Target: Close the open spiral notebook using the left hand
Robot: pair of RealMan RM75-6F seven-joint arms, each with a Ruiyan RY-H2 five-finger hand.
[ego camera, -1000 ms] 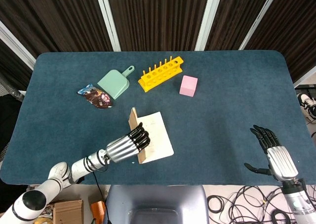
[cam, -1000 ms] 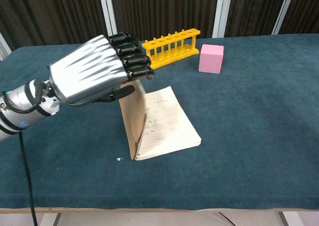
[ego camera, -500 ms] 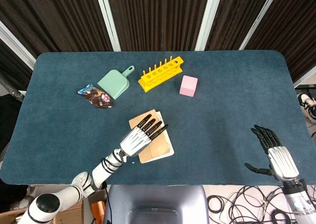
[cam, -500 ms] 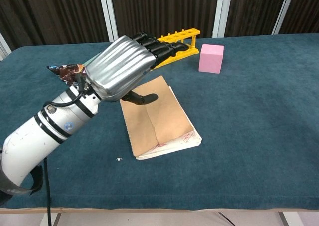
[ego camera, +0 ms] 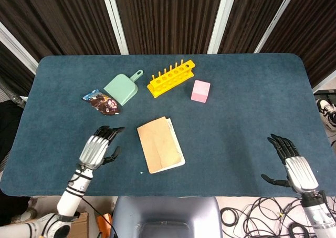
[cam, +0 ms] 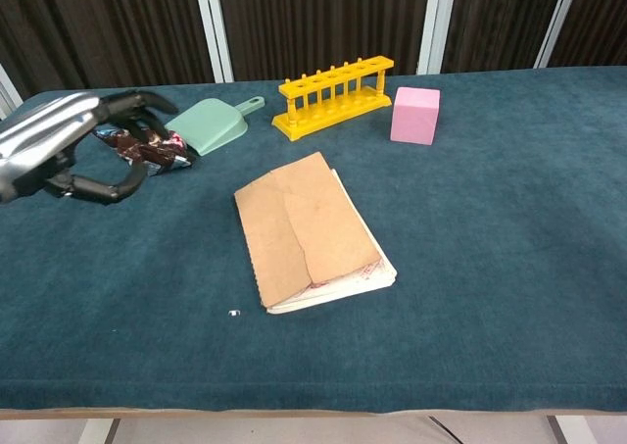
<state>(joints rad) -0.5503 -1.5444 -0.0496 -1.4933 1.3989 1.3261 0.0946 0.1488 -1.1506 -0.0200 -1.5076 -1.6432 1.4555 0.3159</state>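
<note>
The robot's left hand (ego camera: 98,146) hovers over the near-left part of the blue table (ego camera: 247,106), fingers loosely spread and curved, holding nothing; in the chest view it appears at the left edge (cam: 59,148), its fingers partly covering what lies behind. Behind it lies a dark snack packet (ego camera: 102,102), with a pale green dustpan (ego camera: 122,88) just beside it toward the far side. At centre, the spiral notebook (ego camera: 159,144) rests flat and closed, its brown cover up and creased, white page edges showing along its right and near sides; the chest view shows the cover (cam: 304,226) lying slightly askew on the pages. A tiny white speck (cam: 233,313), too small to identify, sits on the cloth near the notebook's near-left corner. Farther back stand a yellow test-tube rack (ego camera: 170,78) and, to its right, a pink cube (ego camera: 200,91). At the near-right edge, the right hand (ego camera: 292,163) is seen over the table's corner, fingers extended and apart, thumb out, empty.
</note>
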